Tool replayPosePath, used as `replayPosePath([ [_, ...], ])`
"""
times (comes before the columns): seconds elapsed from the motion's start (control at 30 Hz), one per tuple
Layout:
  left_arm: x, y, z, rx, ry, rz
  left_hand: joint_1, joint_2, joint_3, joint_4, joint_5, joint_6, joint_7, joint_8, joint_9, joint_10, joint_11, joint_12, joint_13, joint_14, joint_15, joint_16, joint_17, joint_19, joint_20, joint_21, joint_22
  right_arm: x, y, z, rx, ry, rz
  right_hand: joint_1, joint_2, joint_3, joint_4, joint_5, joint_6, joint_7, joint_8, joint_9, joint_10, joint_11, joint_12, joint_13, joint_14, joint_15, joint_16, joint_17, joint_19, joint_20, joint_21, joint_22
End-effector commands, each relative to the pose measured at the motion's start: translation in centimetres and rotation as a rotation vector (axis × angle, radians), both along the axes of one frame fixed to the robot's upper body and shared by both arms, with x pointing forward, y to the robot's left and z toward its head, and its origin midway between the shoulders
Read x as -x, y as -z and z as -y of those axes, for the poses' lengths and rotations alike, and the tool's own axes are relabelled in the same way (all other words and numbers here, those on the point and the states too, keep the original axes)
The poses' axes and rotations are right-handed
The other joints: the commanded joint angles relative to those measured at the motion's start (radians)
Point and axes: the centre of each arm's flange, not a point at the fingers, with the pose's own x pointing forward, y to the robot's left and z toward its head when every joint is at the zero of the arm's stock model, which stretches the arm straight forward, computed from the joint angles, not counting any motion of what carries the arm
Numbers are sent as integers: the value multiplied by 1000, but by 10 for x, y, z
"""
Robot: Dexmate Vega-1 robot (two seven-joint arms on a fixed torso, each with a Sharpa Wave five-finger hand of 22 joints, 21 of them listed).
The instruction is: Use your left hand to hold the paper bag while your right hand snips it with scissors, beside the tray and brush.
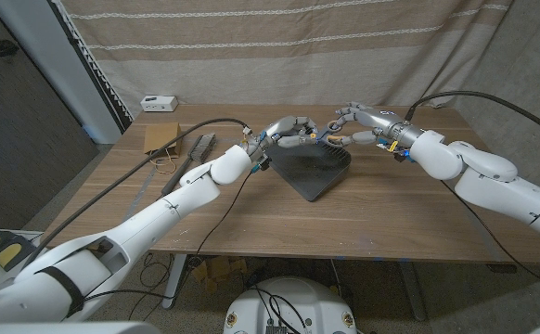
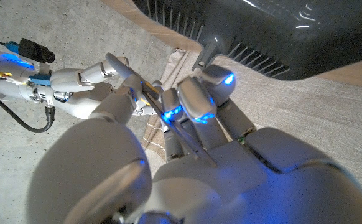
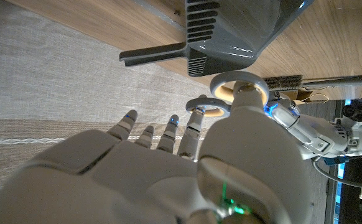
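Lying flat at far left: brown paper bag (image 1: 161, 141), handles fwd.

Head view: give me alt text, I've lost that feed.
Both hands meet above the dark tray at mid-table: left hand holding scissors by the blades, right hand at the ring handles. The paper bag and brush lie untouched at the table's left.

White arms (image 1: 186, 190), blk cables, blue LEDs
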Motion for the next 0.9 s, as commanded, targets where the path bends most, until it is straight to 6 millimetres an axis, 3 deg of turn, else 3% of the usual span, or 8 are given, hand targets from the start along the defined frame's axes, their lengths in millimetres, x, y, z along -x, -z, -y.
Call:
replayPosePath([
  [0.03, 2, 0, -1, 8, 2, 9, -136, 149, 129, 128, 5, 99, -57, 174, 2, 102, -98, 67, 2, -1, 1, 5, 4, -3, -57, 2, 0, 4, 0, -3, 45, 11, 22, 2, -15, -11, -1, 6, 7, -1, 4, 6, 14, 1, 11, 3, 5, -46, 10, 4, 3, 4, 6, 2],
  [0.2, 2, 0, -1, 12, 1, 9, -136, 149, 128, 128, 5, 98, -59, 175, 2, 101, -98, 67, 2, -4, 1, 1, 1, -5, -57, 0, -3, 5, 0, -4, 58, 13, 24, 2, -16, -14, -1, 8, 6, 3, 4, 7, 17, 0, 12, 3, 7, -44, 9, 4, 3, 5, 5, 2],
  [0.33, 1, 0, 0, 10, -1, 10, -136, 149, 126, 127, 4, 99, -59, 175, -1, 101, -98, 67, 2, -4, 1, 2, 2, -3, -57, 0, -5, 5, 1, -5, 79, 22, 26, 3, -18, -20, 0, 15, -33, 15, -11, 10, 14, 7, 9, 3, 7, -41, 7, 5, 4, 6, 3, 2],
  [0.9, 5, 0, 2, -9, -6, 68, -139, 149, 130, 133, 6, 94, -60, 175, -4, 97, -98, 67, 2, -4, 1, 7, 8, -2, -57, 7, 5, 1, 3, -10, 145, 41, 28, 5, -16, -27, 2, 23, -34, 15, -12, 14, 11, 12, 6, 3, 7, -35, 5, 5, 6, 9, 2, 2],
])
